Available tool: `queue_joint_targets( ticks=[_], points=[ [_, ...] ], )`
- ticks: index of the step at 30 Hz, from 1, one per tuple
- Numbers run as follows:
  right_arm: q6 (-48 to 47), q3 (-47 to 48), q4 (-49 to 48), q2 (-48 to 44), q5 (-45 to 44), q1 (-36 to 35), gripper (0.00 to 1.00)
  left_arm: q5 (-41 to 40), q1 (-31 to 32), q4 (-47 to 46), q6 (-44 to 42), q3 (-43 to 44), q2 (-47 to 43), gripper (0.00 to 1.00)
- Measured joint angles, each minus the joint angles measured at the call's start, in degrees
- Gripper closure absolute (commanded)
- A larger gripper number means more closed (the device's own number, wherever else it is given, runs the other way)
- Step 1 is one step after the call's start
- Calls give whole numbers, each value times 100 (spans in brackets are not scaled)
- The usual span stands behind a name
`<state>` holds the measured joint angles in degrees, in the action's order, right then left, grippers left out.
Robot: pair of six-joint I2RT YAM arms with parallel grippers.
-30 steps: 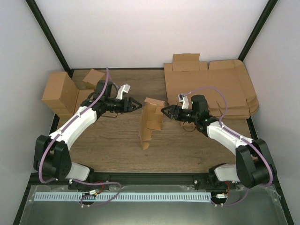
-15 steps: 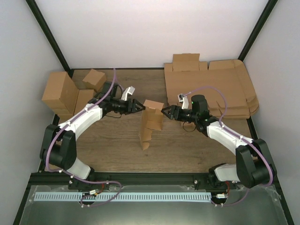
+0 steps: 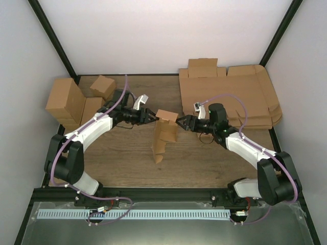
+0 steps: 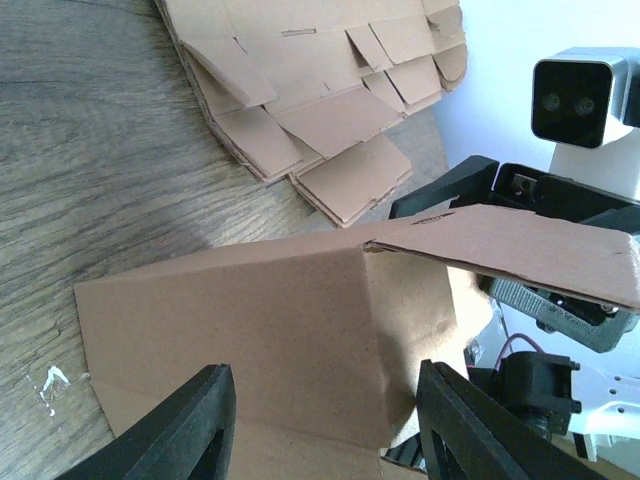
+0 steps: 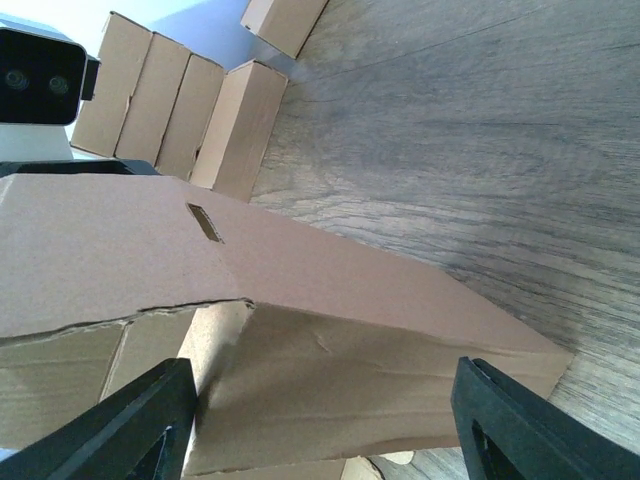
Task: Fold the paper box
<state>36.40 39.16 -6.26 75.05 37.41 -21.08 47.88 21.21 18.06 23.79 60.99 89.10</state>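
Note:
The paper box [image 3: 163, 133] is a plain brown cardboard piece standing partly folded at the table's middle, with a loose top flap [image 3: 167, 114]. My left gripper [image 3: 153, 117] is open at the box's upper left side. In the left wrist view the box wall [image 4: 260, 320] fills the space between my fingers. My right gripper [image 3: 180, 122] is open at the box's upper right side. In the right wrist view the box [image 5: 330, 350] lies between the fingers, and a slot [image 5: 205, 222] shows in its panel. I cannot tell whether either gripper touches the box.
A thick pile of flat cardboard sheets [image 3: 230, 94] lies at the back right, also seen in the left wrist view [image 4: 320, 90]. A group of folded boxes [image 3: 71, 102] stands at the back left, also seen in the right wrist view [image 5: 180, 110]. Black frame posts flank the table.
My left gripper has moved right to the box's top left. My right gripper has stayed at the box's upper right. The box's top has shifted slightly.

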Motion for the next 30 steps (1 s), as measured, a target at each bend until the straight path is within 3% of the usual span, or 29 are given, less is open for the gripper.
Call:
queue_joint_targets(
  ticks=[18,30],
  points=[
    [-256,39,455,-367,-13,2,25,42,11,-83,0,0,79,50],
    [-509,319,831,-1165,-321,2,25,81,11,-83,0,0,79,50]
  ],
)
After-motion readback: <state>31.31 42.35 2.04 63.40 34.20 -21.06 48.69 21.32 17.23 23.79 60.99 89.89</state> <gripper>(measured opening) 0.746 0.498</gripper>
